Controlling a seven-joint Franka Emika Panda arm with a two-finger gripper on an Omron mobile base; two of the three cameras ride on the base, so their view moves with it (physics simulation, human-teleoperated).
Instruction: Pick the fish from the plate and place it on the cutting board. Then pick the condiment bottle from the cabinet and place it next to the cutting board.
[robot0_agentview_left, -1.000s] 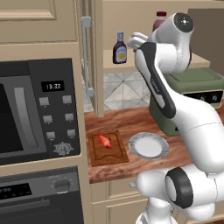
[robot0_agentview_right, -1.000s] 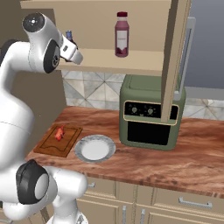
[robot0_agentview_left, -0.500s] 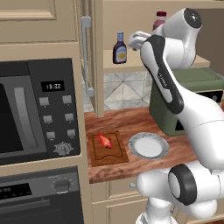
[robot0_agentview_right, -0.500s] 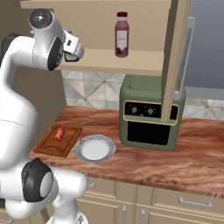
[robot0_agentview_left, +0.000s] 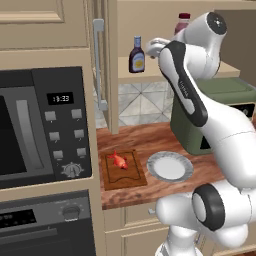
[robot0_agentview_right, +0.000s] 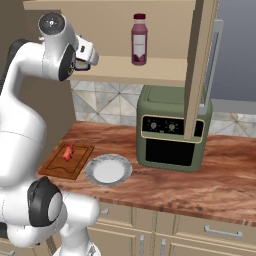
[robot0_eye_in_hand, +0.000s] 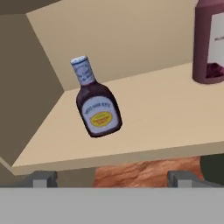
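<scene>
Your claw is up at shelf height with its jaws spread wide and nothing between them; in the hand view the two dark tips poke up at the bottom, one on each side of open air. Straight ahead, a little left of centre, stands the bottle, upright on the cabinet shelf near the left wall, beyond your fingers. It only looks tilted because the hand is rolled.

From the left base view the claw sits just right of the bottle, close but apart. Further right on the same shelf is the taller maroon bottle with the red cap; that's not yours, leave it.

Now, handling. The bottle looks small, rigid and light, probably smooth-sided, so it could slip or twist if you pinch it high. The neck under the pale cap is narrow and tempting, but I'd go for the broad belly around the label, pads flat on either side, low enough that it won't tip when you close. It has a small foot, so a nudge from one finger first may knock it toward the left wall.

Down on the counter, the fish already lies on the board, and the plate sits bare just right of it. Drop-off space beside the board looks tight on that side.
</scene>
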